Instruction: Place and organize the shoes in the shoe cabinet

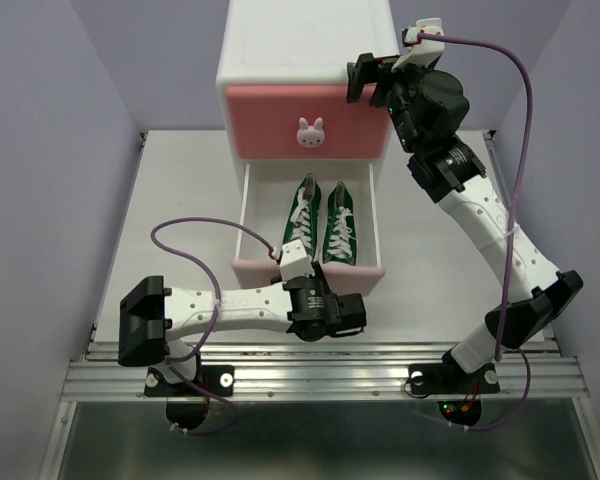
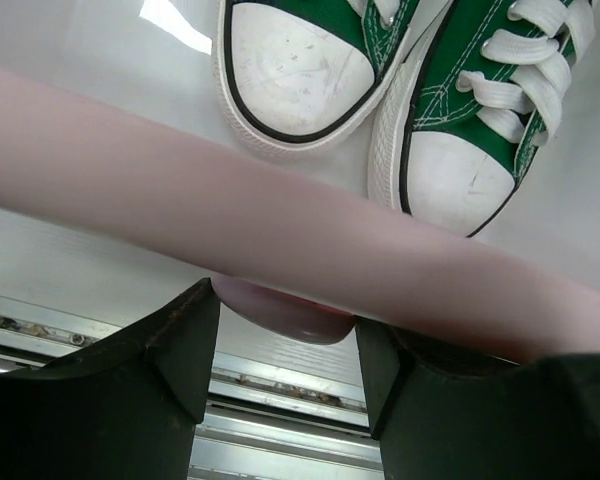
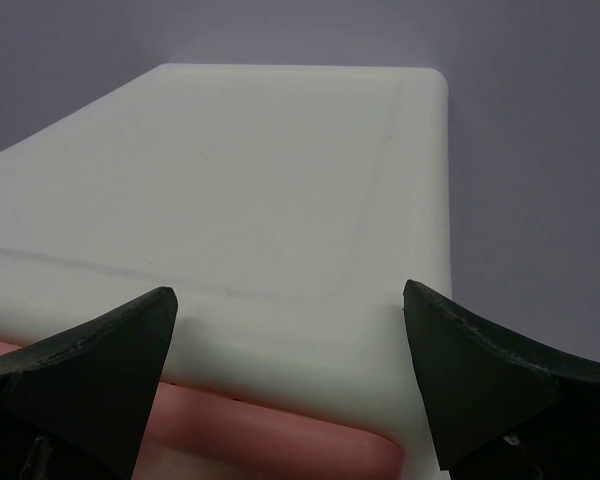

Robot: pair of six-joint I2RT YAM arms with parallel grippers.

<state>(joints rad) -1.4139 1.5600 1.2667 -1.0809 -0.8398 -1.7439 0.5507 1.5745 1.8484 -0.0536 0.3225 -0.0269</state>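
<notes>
left gripper [image 2: 285, 312] clamped, right gripper [image 3: 288, 295] spread wide.

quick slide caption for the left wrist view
Left gripper, jaws closed on the pale knob of the pale pink drawer front, two green canvas sneakers behind it.

Soft, even light is coming from above, leaving the counter [image 1: 180, 170] bright with only faint shadows. In the left wrist view a white glare patch [image 2: 172, 22] is shining beside the sharply focused green shoes [image 2: 300, 70], while the pale drawer front [image 2: 180, 170] and its knob [image 2: 285, 312] are blurring close to the lens. The shoe cabinet [image 3: 240, 180] top is showing evenly lit, with the dark fingers [image 3: 90, 370] of the right gripper [image 3: 290, 300] sitting in shade.
</notes>
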